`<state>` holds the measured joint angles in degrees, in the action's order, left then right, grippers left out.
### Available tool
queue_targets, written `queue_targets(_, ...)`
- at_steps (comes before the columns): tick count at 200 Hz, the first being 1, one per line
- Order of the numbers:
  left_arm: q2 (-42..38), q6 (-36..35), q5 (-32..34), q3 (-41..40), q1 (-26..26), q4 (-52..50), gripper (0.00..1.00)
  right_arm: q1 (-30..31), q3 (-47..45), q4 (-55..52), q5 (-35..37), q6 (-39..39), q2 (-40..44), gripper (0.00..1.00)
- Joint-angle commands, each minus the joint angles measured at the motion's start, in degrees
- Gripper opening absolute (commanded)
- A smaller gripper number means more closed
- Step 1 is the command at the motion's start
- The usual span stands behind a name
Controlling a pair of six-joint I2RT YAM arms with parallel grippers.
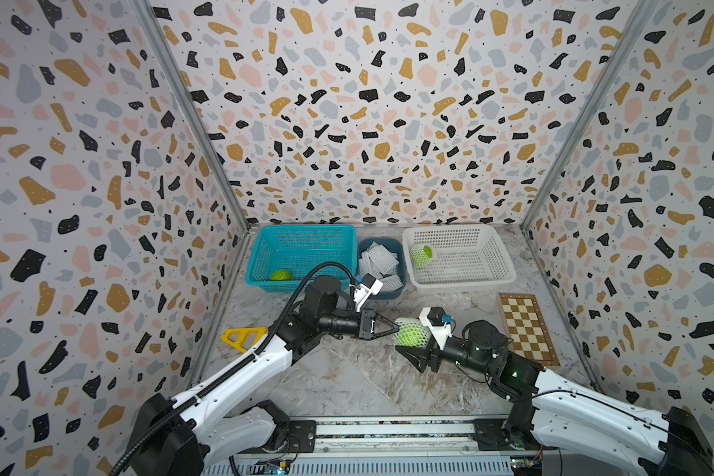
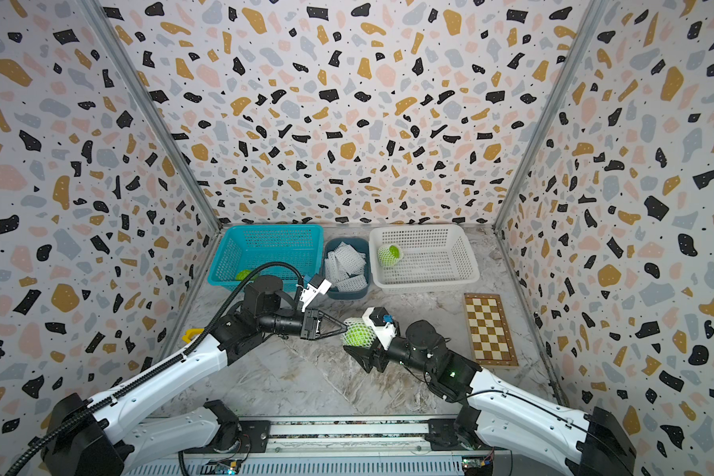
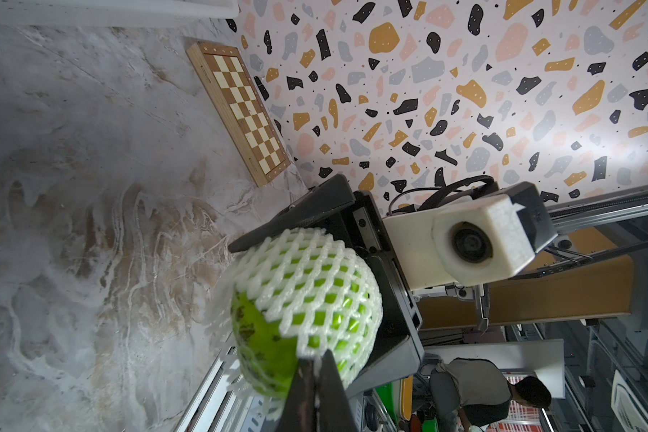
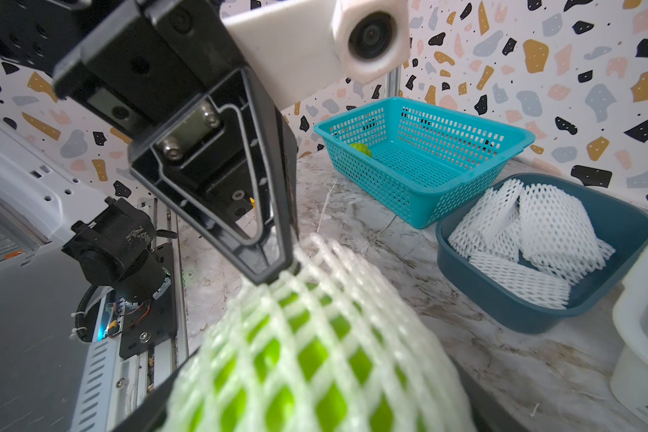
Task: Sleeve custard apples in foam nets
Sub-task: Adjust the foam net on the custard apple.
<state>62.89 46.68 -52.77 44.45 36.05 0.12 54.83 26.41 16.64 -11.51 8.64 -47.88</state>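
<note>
Above the middle of the worktop [image 1: 347, 379], the right gripper [image 1: 409, 338] grasps the custard apple [image 3: 266, 346] between wide jaws, while the left gripper [image 1: 395, 328], just left of it, is clenched on its foam net [image 3: 307, 262].

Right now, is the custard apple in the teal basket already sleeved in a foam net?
No: the custard apple in the teal basket shows bare green skin, with no white mesh around it.
</note>
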Motion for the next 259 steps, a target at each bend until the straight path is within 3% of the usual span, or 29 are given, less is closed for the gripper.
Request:
queue_targets(1,-1.02,-0.55,1.08,-1.27,-0.37,0.26,0.00,-0.24,1.80,1.06,0.04,0.73,2.00,0.84)
queue_targets(259,1.36,-2.46,-0.74,-2.81,0.05,-0.14,0.03,-1.92,3.64,1.99,-2.01,2.17,0.43,0.84)
